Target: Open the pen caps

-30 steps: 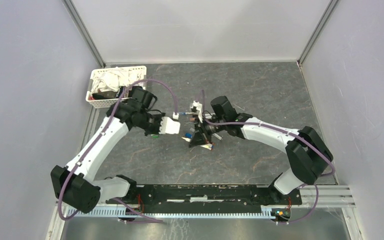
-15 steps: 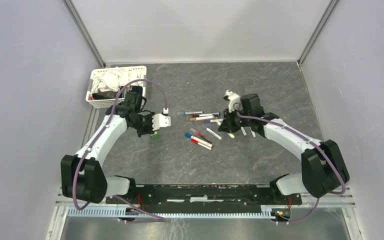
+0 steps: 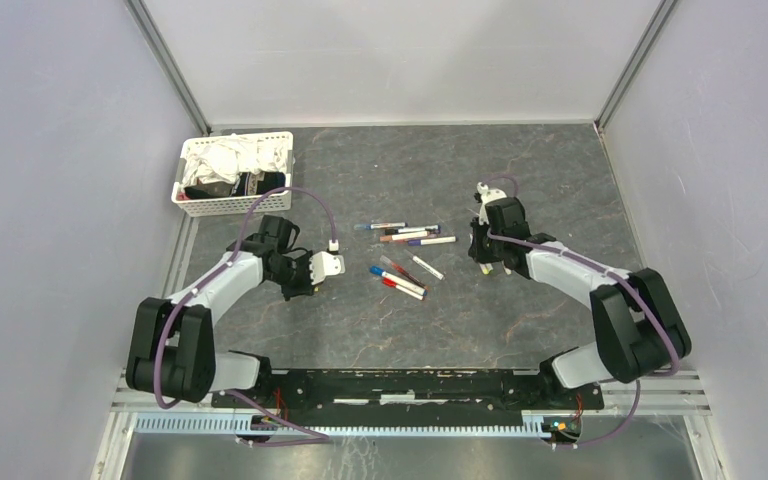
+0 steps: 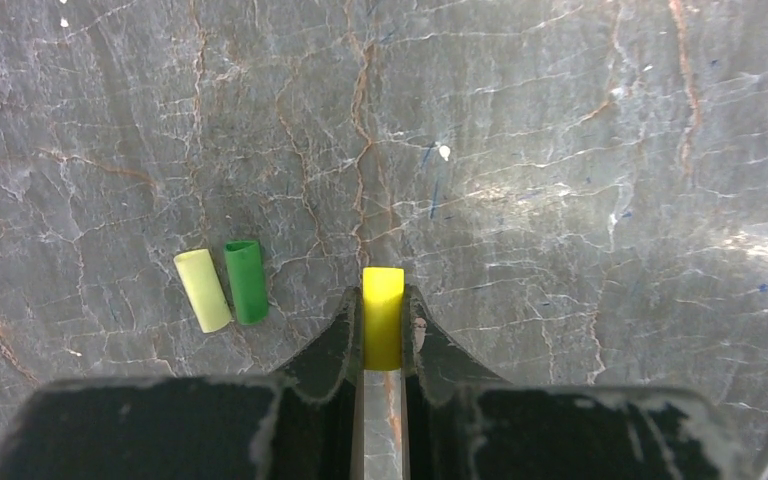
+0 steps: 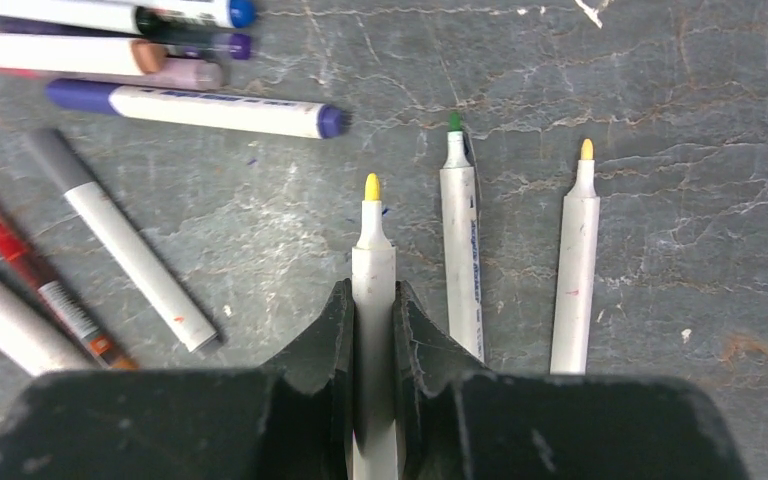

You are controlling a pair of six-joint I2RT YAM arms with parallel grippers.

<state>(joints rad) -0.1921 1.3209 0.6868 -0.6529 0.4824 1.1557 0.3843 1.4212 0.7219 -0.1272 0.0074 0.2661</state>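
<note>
Lower centre, left wrist view: my left pincer (image 4: 381, 297) clamped on bright yellow cap (image 4: 382, 318) | pale yellow cap (image 4: 203, 290), green cap (image 4: 246, 281) lying left of it | right wrist view: my right pincer (image 5: 371, 292) gripping uncapped yellow-tip pen (image 5: 372, 230), lower centre | capped pens (image 5: 190, 108) upper left

Over on the right wrist view, the yellow-tipped pen (image 5: 373, 262) disappears rearward inside the right gripper (image 5: 372, 292), back end unseen. The red pen (image 5: 0, 235) and the blue-ended pen (image 5: 10, 325) run off the left edge, and the topmost pen (image 5: 110, 15) is clipped by the top. From above, the left gripper (image 3: 302, 284) hides all but a bit of the yellow cap (image 4: 382, 310) it grips. The dark thing (image 3: 222, 186) in the basket (image 3: 235, 207) is too blurry to name.
</note>
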